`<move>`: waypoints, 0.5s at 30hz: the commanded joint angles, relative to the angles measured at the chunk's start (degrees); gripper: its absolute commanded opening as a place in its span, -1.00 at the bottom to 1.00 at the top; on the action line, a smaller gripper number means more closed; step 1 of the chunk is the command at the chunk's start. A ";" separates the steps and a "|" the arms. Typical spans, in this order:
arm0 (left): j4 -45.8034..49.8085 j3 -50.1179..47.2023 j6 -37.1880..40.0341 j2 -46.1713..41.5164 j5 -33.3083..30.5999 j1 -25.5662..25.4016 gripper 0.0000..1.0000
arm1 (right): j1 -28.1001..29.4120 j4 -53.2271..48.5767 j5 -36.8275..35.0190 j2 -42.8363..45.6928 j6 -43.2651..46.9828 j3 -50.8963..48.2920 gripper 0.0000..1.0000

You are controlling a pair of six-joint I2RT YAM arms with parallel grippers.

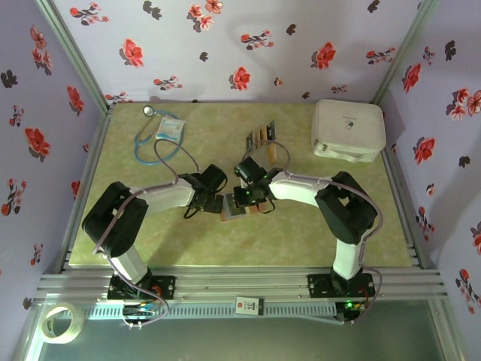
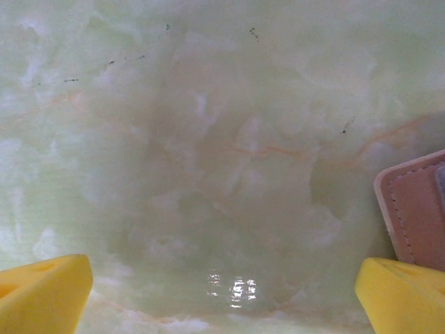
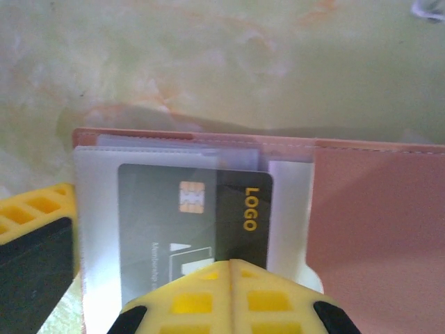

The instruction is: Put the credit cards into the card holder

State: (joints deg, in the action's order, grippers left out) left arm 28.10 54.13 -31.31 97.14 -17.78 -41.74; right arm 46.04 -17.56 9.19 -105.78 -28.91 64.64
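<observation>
My right pincer (image 3: pixel 229 282) is shut and empty over a dark chip card (image 3: pixel 188 209), its far end seemingly slid under the clear pocket (image 3: pixel 97 209) of the brown card holder (image 3: pixel 379 229), which lies open on the surface (image 1: pixel 316 233). My left pincer (image 2: pixel 222 296) hangs spread wide just left of the holder, ready to steady it. Spare cards (image 1: pixel 261 137) wait farther back

Robot test booth in a lab
Floral-papered walls (image 1: pixel 225 45) box in a green marbled surface (image 1: pixel 225 241); left arm (image 1: pixel 128 218) and right arm (image 1: pixel 338 203) are bolted to an aluminium rail (image 1: pixel 240 284).
</observation>
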 commanded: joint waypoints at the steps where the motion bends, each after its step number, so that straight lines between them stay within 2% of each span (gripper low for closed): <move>1: -1.37 -0.93 0.42 2.20 -0.59 -0.45 0.99 | 0.55 0.56 1.22 -0.40 -1.69 1.43 -0.92; 15: -1.91 -3.08 -0.67 -0.45 -0.45 -0.39 0.99 | -0.33 -0.90 -2.58 5.21 -1.15 -0.44 -0.86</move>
State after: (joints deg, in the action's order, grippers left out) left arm 26.72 52.95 -31.35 96.31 -17.87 -41.78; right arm 46.11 -17.69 8.51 -102.96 -30.04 64.66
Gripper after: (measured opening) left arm 0.997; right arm 0.068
